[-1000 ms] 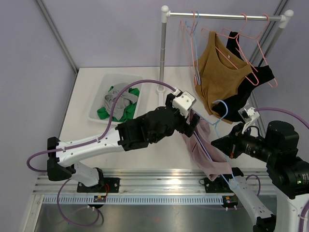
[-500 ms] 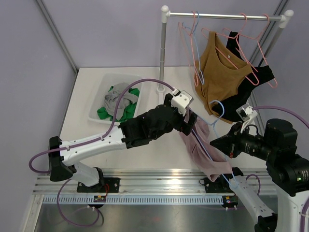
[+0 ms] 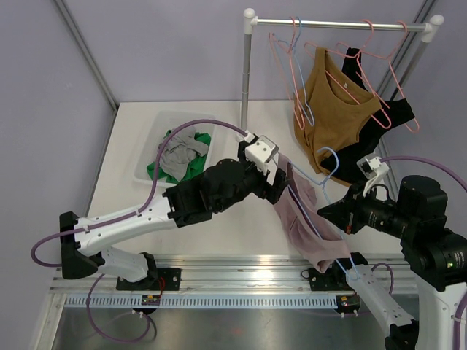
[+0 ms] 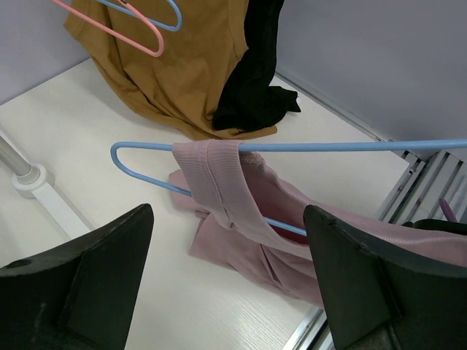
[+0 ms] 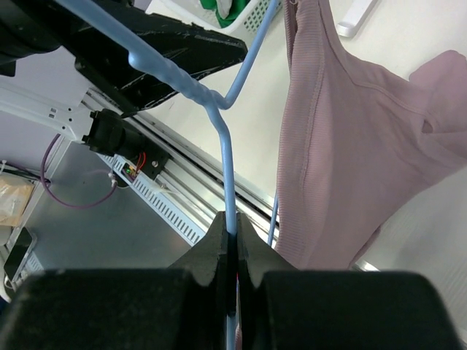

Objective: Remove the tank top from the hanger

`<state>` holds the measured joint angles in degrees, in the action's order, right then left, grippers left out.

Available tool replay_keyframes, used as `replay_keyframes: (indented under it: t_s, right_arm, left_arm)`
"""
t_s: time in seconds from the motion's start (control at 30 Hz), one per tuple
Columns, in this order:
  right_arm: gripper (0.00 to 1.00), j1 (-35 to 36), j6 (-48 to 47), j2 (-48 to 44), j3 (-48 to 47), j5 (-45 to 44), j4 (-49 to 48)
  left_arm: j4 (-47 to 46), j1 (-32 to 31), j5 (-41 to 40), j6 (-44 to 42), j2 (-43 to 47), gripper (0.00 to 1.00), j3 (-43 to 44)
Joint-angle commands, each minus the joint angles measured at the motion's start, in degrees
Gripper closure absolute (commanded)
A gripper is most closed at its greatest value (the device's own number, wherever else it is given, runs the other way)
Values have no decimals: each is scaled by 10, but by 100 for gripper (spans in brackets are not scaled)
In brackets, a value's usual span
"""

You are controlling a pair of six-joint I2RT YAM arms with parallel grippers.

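Table point(image 3: 219, 120): a white top, with the clothes rack point(image 3: 246, 73) standing at its far side and a bin of garments point(image 3: 146, 164) to the left.
Tank top point(image 4: 219, 182): pink and ribbed. One strap was looped over the hanger's end, and the body hung below and bunched toward the table's near edge.
Blue hanger point(image 4: 343, 146): held off the rack and tilted, between the two arms.
Left gripper point(image 4: 228, 211): jaws were spread wide with nothing in them. The looped strap lay just ahead, framed between the two fingers, and no contact could be seen.
Right gripper point(image 5: 230, 227): pinched tight on the hanger's wire below its twisted neck. The tank top hung just beside it, on its right in the wrist view.
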<state>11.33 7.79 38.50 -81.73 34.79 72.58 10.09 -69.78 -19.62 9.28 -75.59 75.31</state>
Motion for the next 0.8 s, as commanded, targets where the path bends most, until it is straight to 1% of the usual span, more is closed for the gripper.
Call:
replay_keyframes:
  t_s: [0.0,0.07,0.1,0.17,0.43,0.47,0.53,0.57,0.63,0.67,0.73,0.77]
  right_arm:
    - [100,6,2,3,-6,39,-42]
    - [100,6,4,4,-6,46,-45]
    - [100,5,5,4,-7,47,-45]
    - [100,5,5,4,-9,55,-46]
    - [100,5,18,-1,-4,104,-70]
    - [100,5,18,0,-1,104,-71]
    - [100,5,14,1,1,100,-69]
    - [100,6,13,3,2,97,-68]
    - [100,5,3,5,3,76,-59]
    - [100,5,0,7,5,70,-57]
    - [100,5,-4,10,10,68,-59]
    - [100,5,-4,12,16,70,-60]
  left_arm:
    - [-35,10,10,4,3,14,2]
    - [-31,15,11,4,-3,16,7]
    - [-28,21,11,5,-5,21,11]
    - [-27,27,15,7,-11,26,11]
    - [-43,47,44,11,-32,30,12]
    - [-44,47,41,11,-36,35,12]
    - [-42,49,36,12,-39,47,13]
    - [-39,51,30,14,-39,61,13]
    - [-28,53,8,19,-34,68,14]
    - [-24,54,-11,21,-32,74,12]
    - [-11,60,-27,29,-19,80,8]
    - [-4,68,-55,37,-14,88,6]
